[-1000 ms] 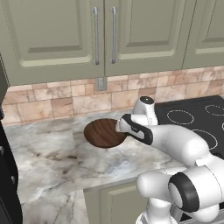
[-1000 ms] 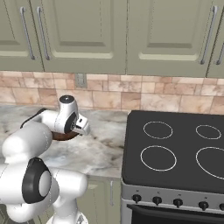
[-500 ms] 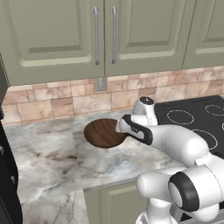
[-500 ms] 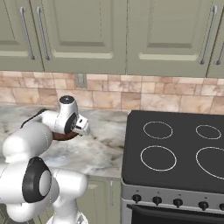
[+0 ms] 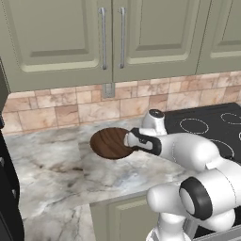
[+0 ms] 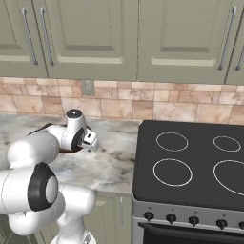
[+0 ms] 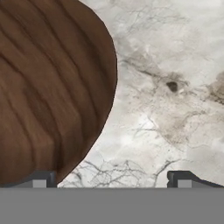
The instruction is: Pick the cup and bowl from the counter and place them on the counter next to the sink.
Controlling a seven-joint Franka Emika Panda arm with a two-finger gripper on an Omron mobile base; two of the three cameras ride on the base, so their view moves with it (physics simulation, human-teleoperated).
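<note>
The bowl (image 5: 109,142), wide, shallow and dark wood-grained, rests on the marbled counter (image 5: 56,174) near the tiled back wall. My gripper (image 5: 128,140) points down at the bowl's right edge, open and holding nothing. In the hand view the bowl (image 7: 48,87) takes up the left half. One fingertip (image 7: 41,179) stands over its rim, the other over bare counter (image 7: 175,109). The gripper (image 7: 111,179) straddles the rim's edge, and whether it touches the rim I cannot tell. The cup and the sink are out of view.
A black stove top (image 5: 207,127) adjoins the counter on the right, with ring burners (image 6: 172,171). Olive-green wall cabinets (image 5: 113,37) hang above the tiled backsplash with an outlet (image 5: 109,89). A dark object (image 5: 7,188) stands at the far left edge.
The hand has sunk slightly toward the bowl's right rim. The bowl has stayed put and the jaws have stayed wide.
</note>
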